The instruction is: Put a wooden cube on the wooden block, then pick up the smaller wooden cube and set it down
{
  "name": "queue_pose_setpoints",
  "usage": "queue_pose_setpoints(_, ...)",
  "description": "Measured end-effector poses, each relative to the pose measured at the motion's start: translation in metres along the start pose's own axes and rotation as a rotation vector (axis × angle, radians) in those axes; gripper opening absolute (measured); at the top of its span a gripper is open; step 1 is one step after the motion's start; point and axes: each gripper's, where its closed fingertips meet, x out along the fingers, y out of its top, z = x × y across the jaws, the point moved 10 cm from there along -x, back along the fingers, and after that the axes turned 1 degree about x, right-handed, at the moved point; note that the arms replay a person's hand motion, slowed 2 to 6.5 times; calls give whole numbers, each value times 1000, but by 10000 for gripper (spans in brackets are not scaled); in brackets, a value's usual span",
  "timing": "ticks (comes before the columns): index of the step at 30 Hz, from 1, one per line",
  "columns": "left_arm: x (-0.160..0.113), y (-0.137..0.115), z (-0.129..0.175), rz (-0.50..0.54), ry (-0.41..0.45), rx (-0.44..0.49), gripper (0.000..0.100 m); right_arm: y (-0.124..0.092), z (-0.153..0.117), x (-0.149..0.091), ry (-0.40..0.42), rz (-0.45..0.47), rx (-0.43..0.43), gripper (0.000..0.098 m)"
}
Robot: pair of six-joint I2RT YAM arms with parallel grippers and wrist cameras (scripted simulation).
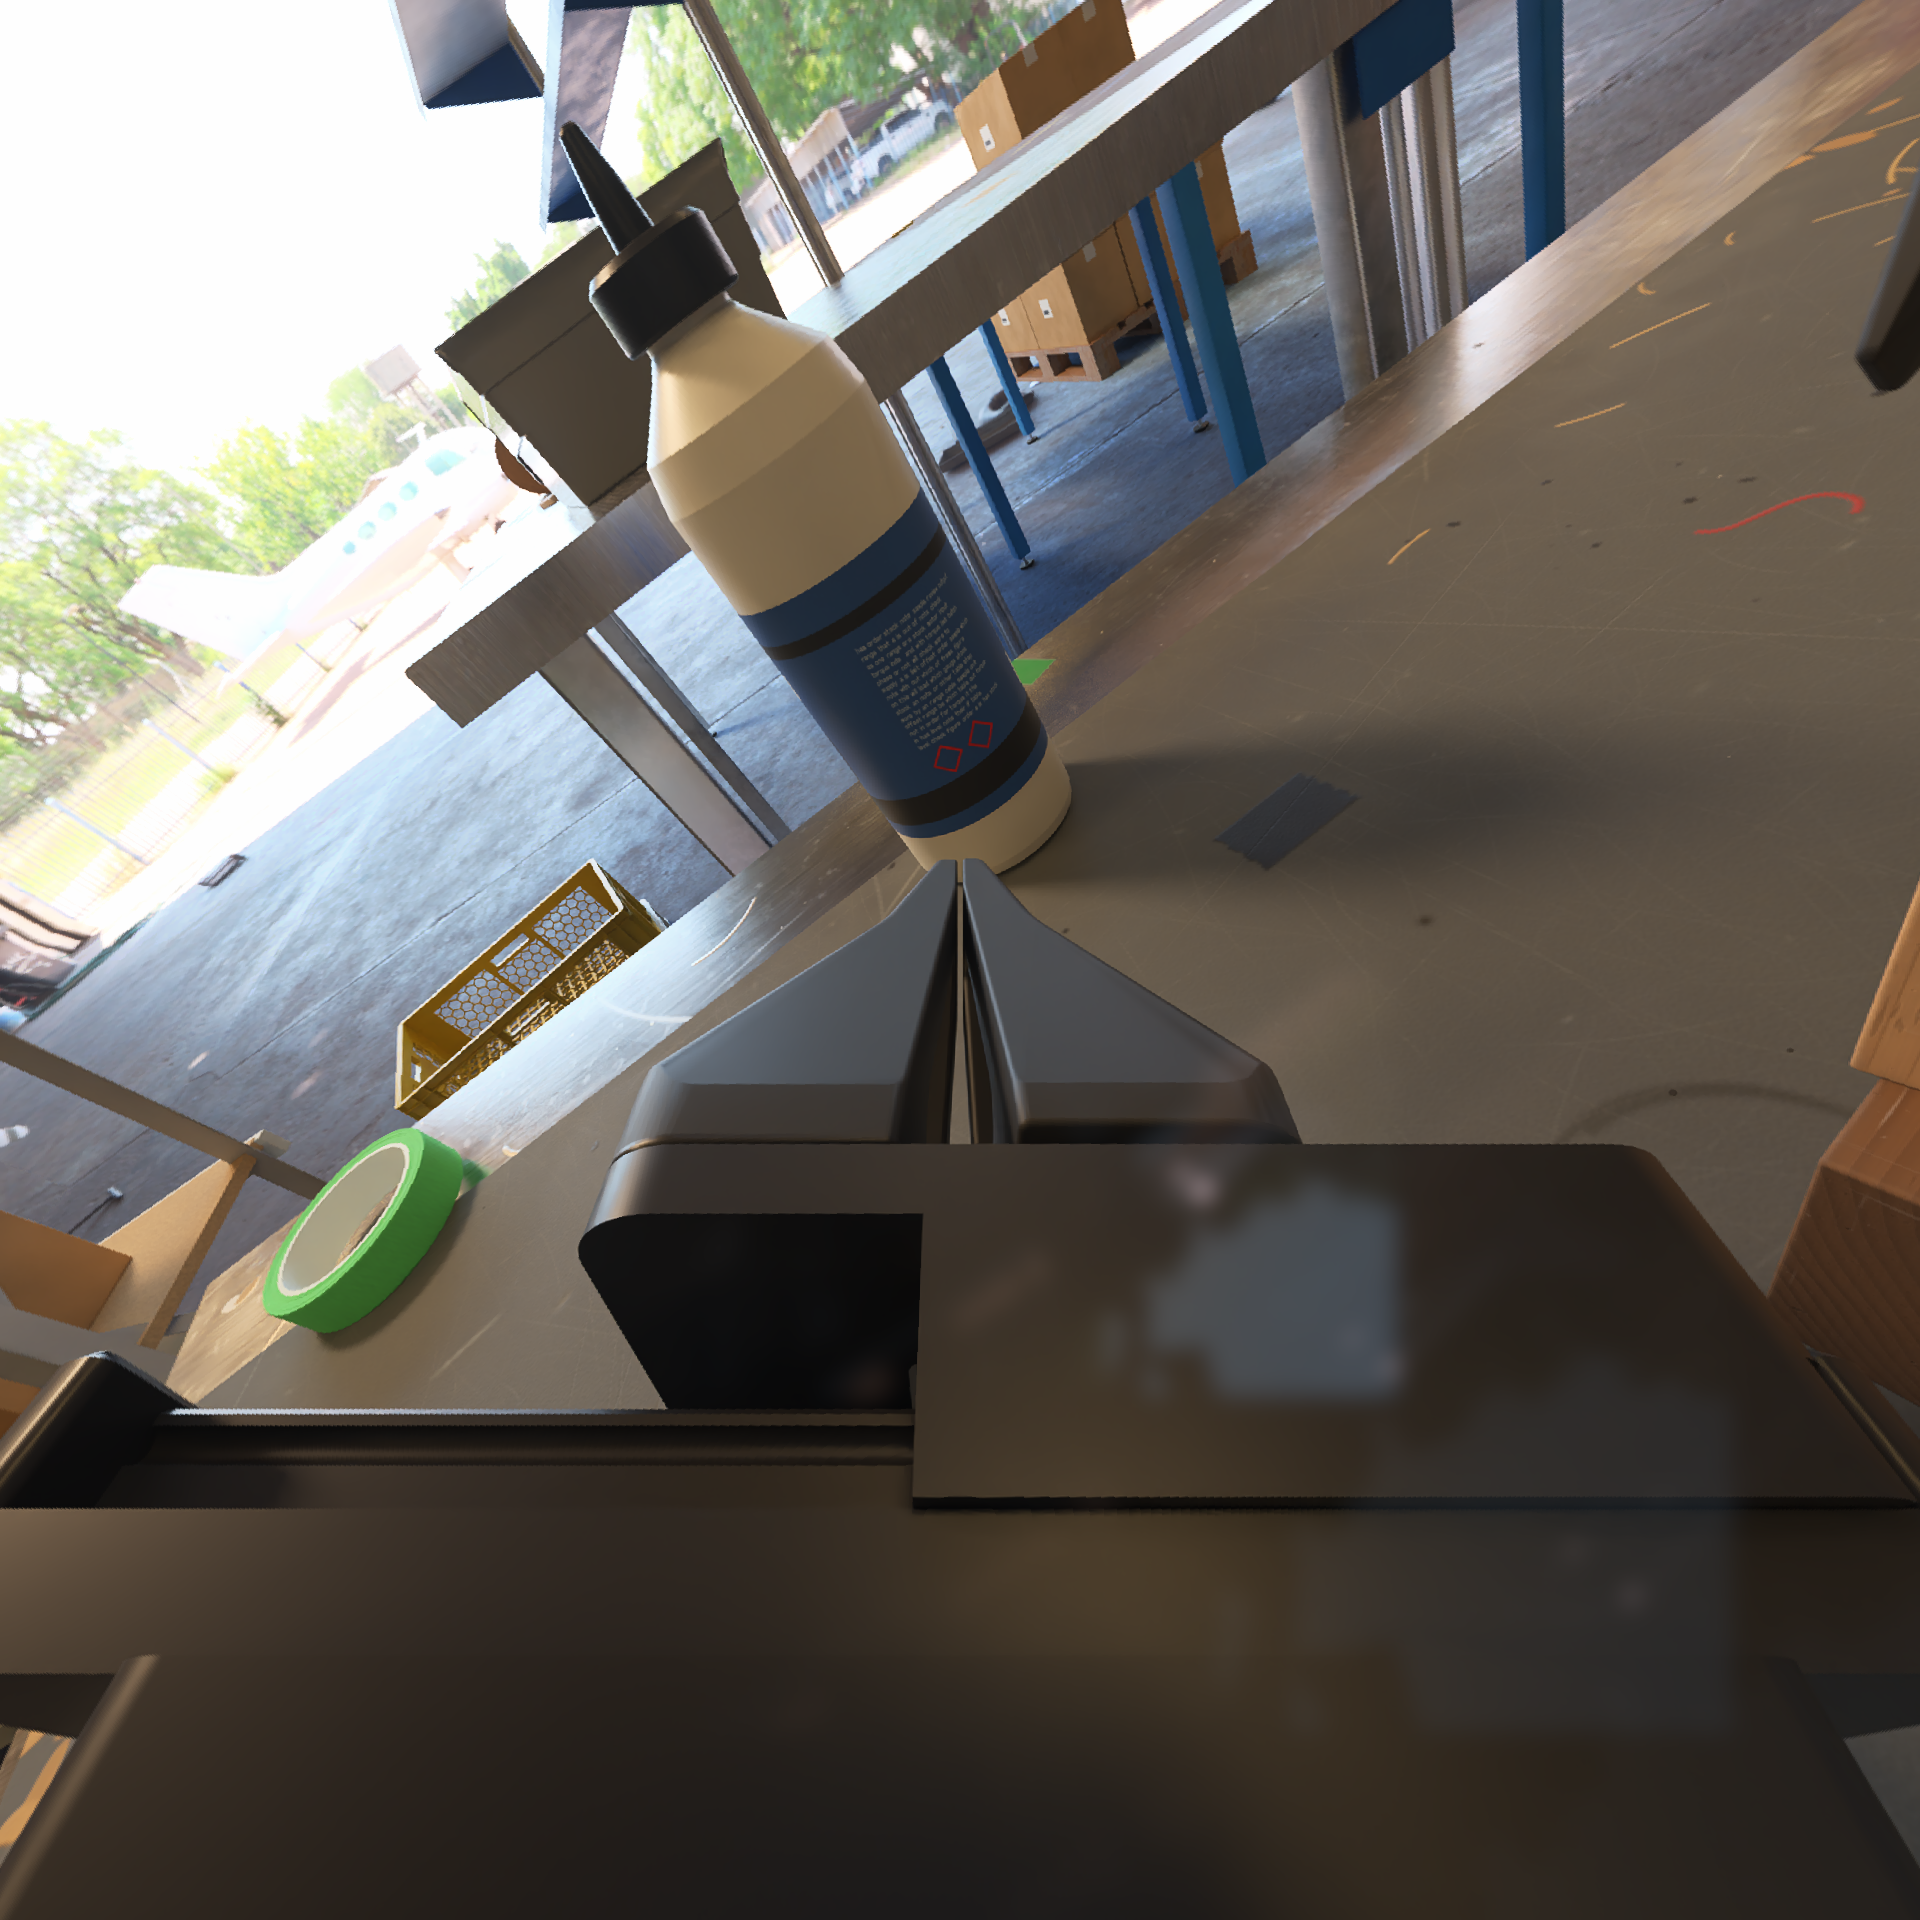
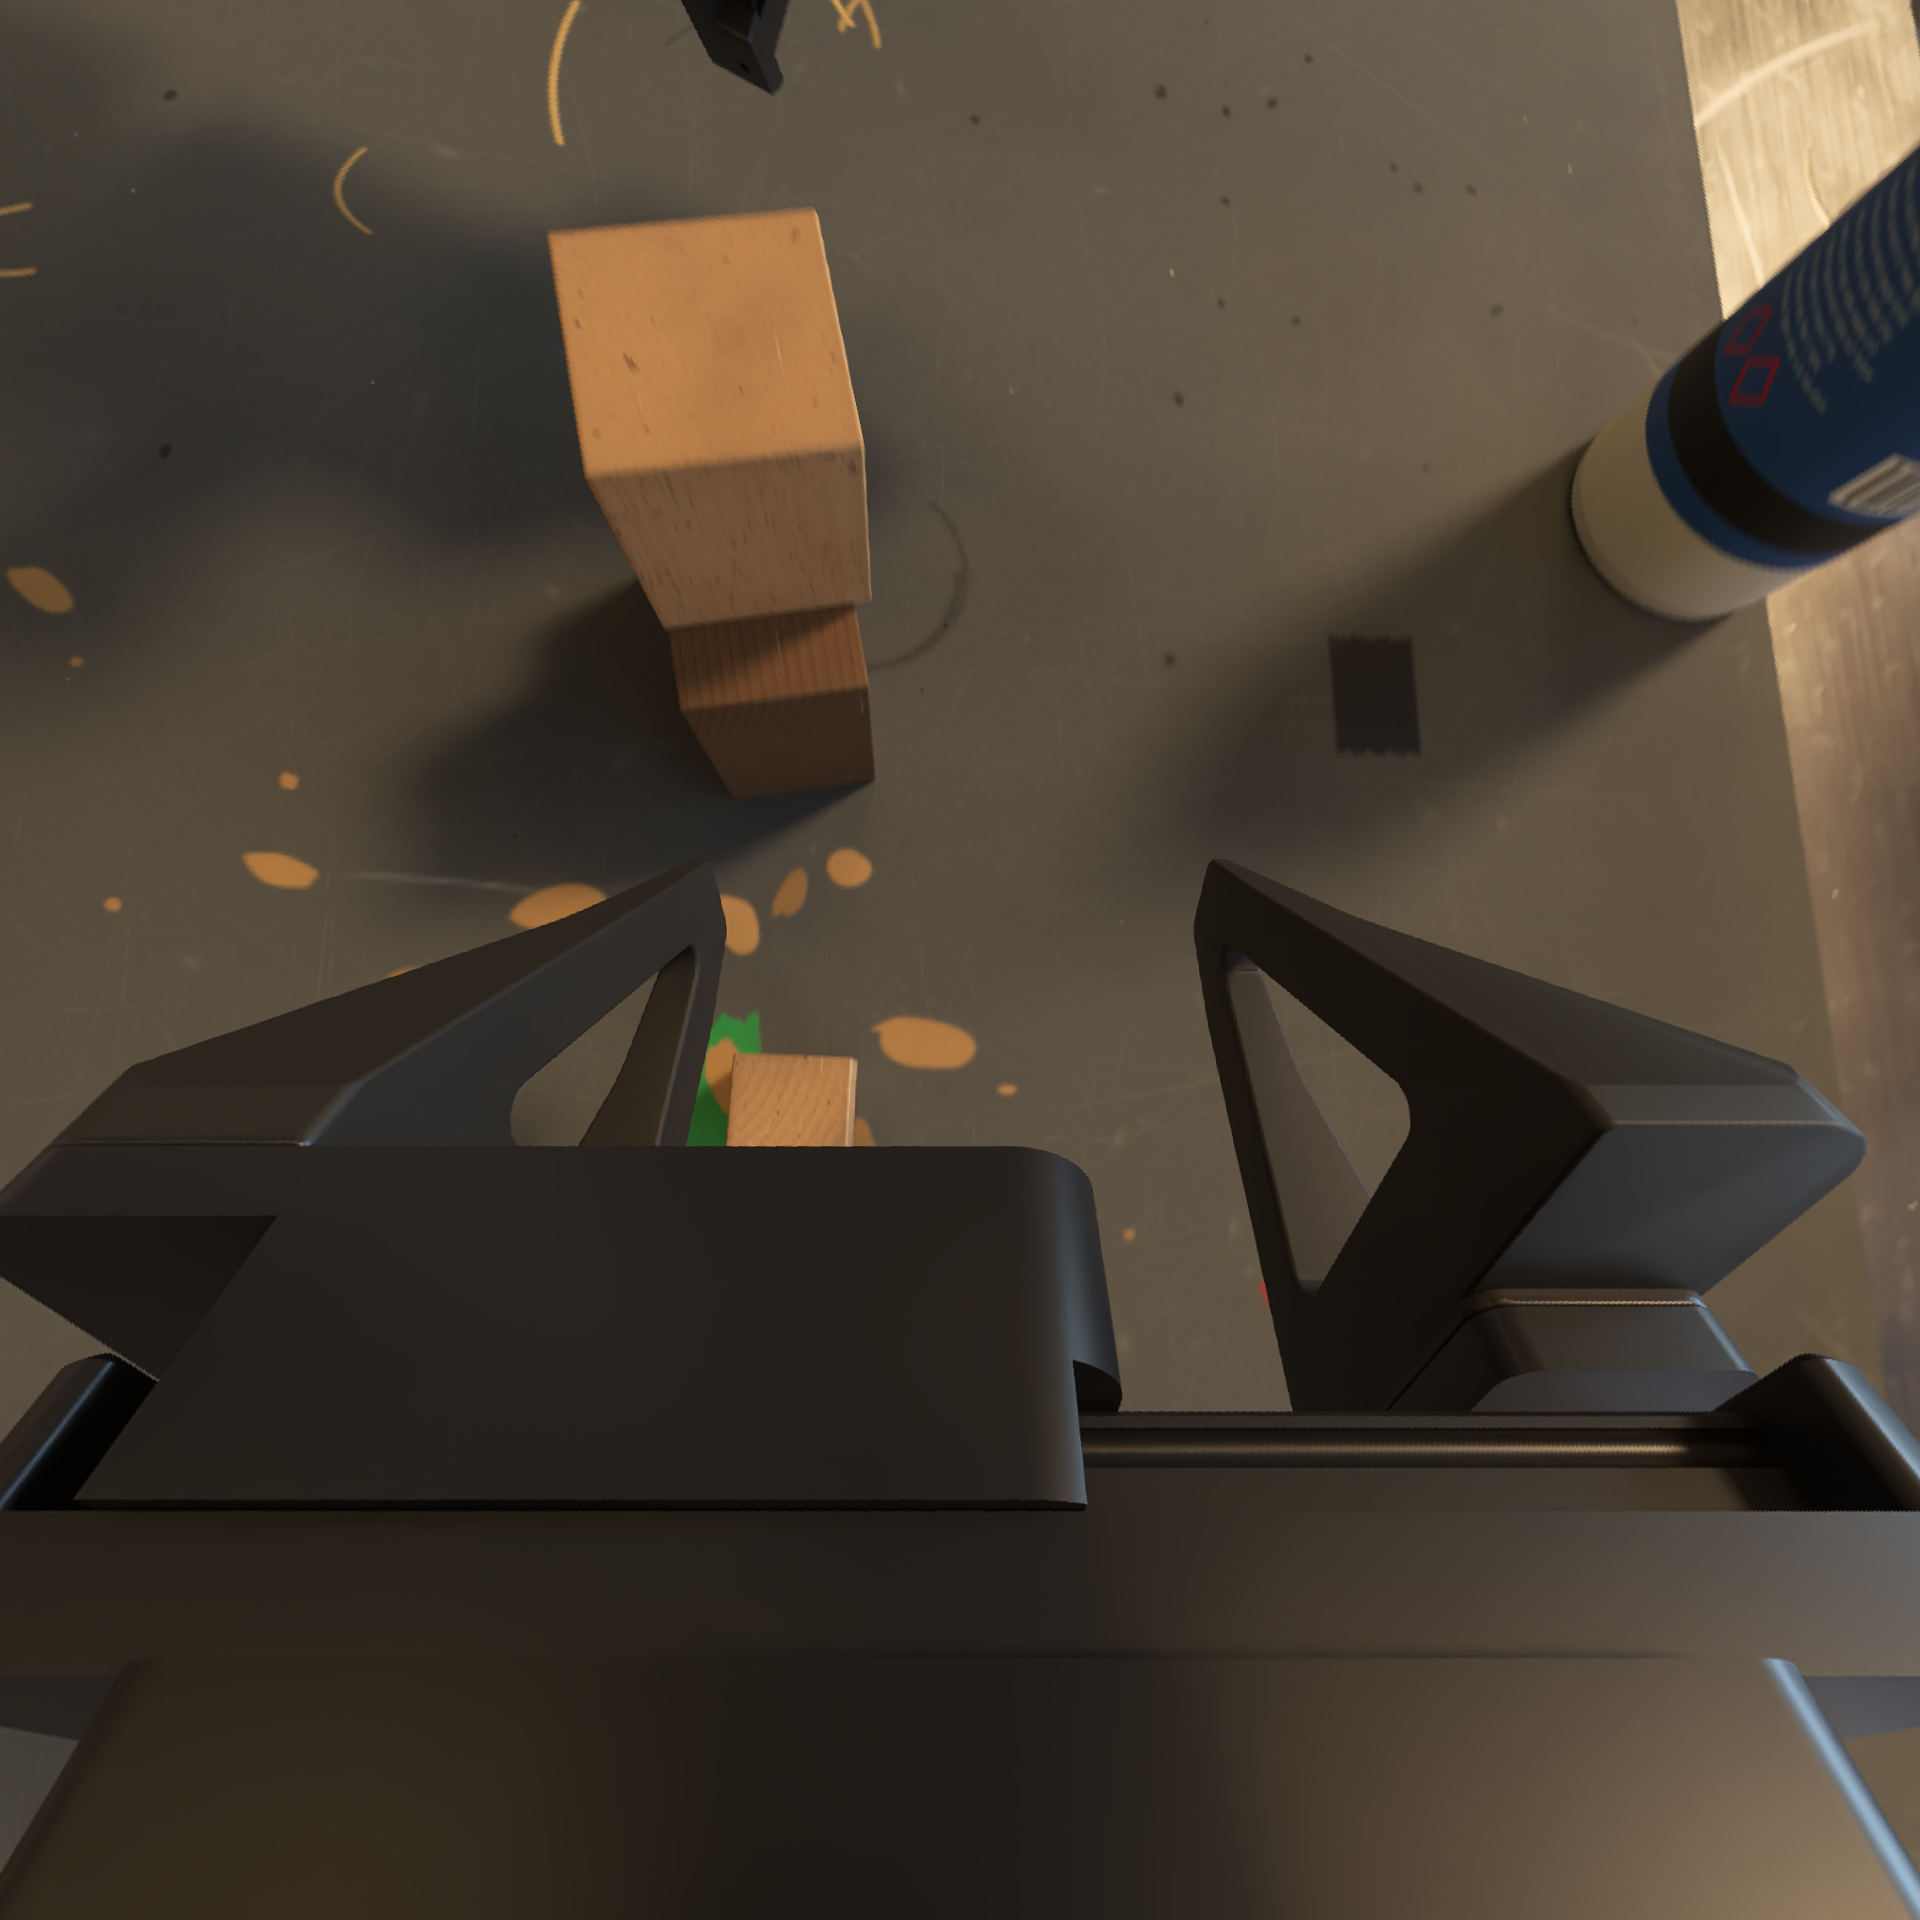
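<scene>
In the right wrist view a light wooden cube [image 2: 717, 405] rests on top of a darker wooden block [image 2: 774, 701] on the grey table. A smaller wooden cube [image 2: 792, 1101] lies on the table below my right gripper [image 2: 961, 883], partly hidden by the gripper body, next to a green patch [image 2: 717, 1091]. The right gripper is open, empty and held above the table. In the left wrist view my left gripper [image 1: 960, 868] is shut and empty, with its tips near the base of a bottle. The stacked wood shows at that view's right edge [image 1: 1870, 1195].
A cream and blue glue bottle [image 1: 831, 540] with a black nozzle stands on the table; it also shows in the right wrist view [image 2: 1745, 457]. A green tape roll [image 1: 358, 1236] lies near the table's edge. A dark tape patch [image 2: 1374, 694] is on the table. A yellow crate [image 1: 520, 987] sits on the floor.
</scene>
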Motion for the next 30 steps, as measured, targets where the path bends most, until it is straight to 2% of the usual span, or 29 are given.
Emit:
queue_pose_setpoints(4, 0, 0, 0, 0, 0, 0, 9, -21, -3, -5, -5, 26, 65, 765)
queue_pose_setpoints(9, 0, -1, 0, -5, -3, 7, 9, -38, -12, -9, -6, 36, 101, 762)
queue_pose_setpoints(15, 0, -2, 1, -14, -7, 15, 9, -48, -23, -8, 4, 30, 119, 757)
queue_pose_setpoints(22, 0, -1, 2, -13, -8, 20, 9, -55, -33, 1, -9, -34, 97, 746)
queue_pose_setpoints(26, 0, -2, 2, -14, -7, 20, 9, -55, -36, 9, -19, -69, 76, 617)
queue_pose_setpoints(30, 0, -2, 2, -14, -6, 20, 9, -54, -38, 15, -35, -95, 42, 341)
